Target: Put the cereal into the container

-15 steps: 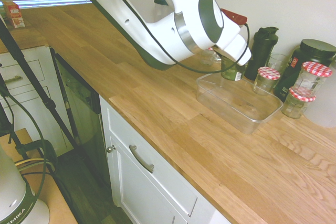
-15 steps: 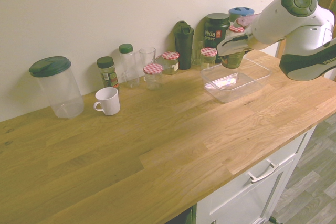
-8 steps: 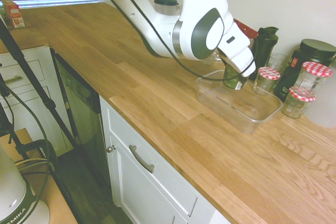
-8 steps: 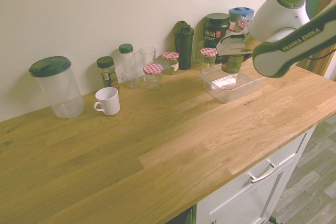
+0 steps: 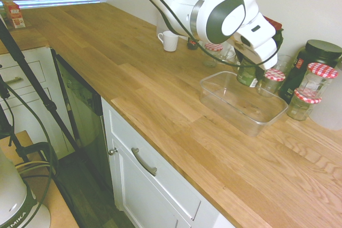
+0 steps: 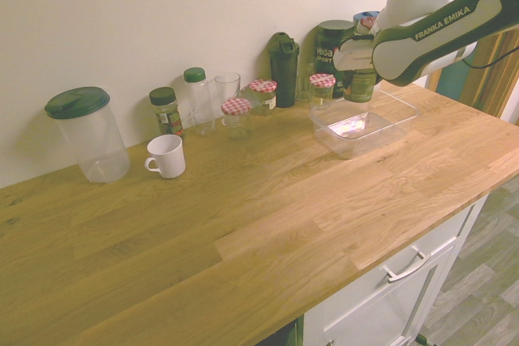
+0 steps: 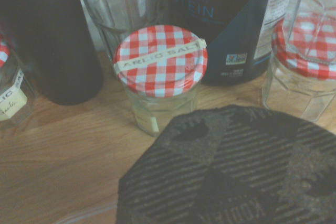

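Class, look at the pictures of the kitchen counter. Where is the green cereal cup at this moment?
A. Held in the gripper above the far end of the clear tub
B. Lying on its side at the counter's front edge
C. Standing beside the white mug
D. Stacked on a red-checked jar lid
A: the cereal hangs in the gripper over the container, clear of its floor.

Four red-checked jars [image 6: 237, 116]; one white mug [image 6: 167, 155]; one clear tub [image 6: 363, 121]; two drinking glasses [image 6: 228, 87].
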Motion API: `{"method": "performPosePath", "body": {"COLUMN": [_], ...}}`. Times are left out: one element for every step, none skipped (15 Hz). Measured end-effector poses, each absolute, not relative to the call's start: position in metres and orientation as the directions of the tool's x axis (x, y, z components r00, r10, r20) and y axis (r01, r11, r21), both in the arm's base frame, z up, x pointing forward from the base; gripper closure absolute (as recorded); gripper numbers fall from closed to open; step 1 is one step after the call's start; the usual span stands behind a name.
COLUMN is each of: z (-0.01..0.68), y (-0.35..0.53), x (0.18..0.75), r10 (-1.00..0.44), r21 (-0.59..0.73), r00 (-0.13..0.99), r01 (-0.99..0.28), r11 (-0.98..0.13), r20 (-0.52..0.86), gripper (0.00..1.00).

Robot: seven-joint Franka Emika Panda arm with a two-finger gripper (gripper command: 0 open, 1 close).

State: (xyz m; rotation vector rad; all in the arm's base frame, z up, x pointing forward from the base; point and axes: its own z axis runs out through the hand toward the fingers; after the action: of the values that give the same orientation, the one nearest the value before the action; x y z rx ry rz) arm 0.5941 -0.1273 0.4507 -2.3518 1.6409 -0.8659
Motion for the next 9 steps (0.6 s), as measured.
{"method": "performPosePath", "body": {"z": [0.455, 0.461, 0.468, 0.473, 0.478, 0.480, 0.479, 0.472, 0.461], "y": [-0.125, -0.121, -0.115, -0.108, -0.103, -0.101, -0.104, -0.110, -0.116], "x": [0.592, 0.588, 0.584, 0.579, 0.573, 0.567, 0.562, 0.558, 0.554], "r10": [-0.903, -0.910, -0.923, -0.938, -0.948, -0.954, -0.958, -0.964, -0.969], "r21": [-0.421, -0.418, -0.420, -0.424, -0.424, -0.419, -0.413, -0.404, -0.392], "r00": [0.236, 0.235, 0.231, 0.229, 0.229, 0.227, 0.222, 0.210, 0.203], "r01": [-0.823, -0.829, -0.837, -0.846, -0.853, -0.860, -0.867, -0.877, -0.887], "r11": [-0.382, -0.371, -0.349, -0.323, -0.305, -0.290, -0.279, -0.260, -0.244], "r20": [0.358, 0.340, 0.306, 0.258, 0.220, 0.195, 0.181, 0.164, 0.143], "gripper": [0.00, 0.00, 0.00, 0.00, 0.00, 0.00, 0.00, 0.00, 0.00]}}
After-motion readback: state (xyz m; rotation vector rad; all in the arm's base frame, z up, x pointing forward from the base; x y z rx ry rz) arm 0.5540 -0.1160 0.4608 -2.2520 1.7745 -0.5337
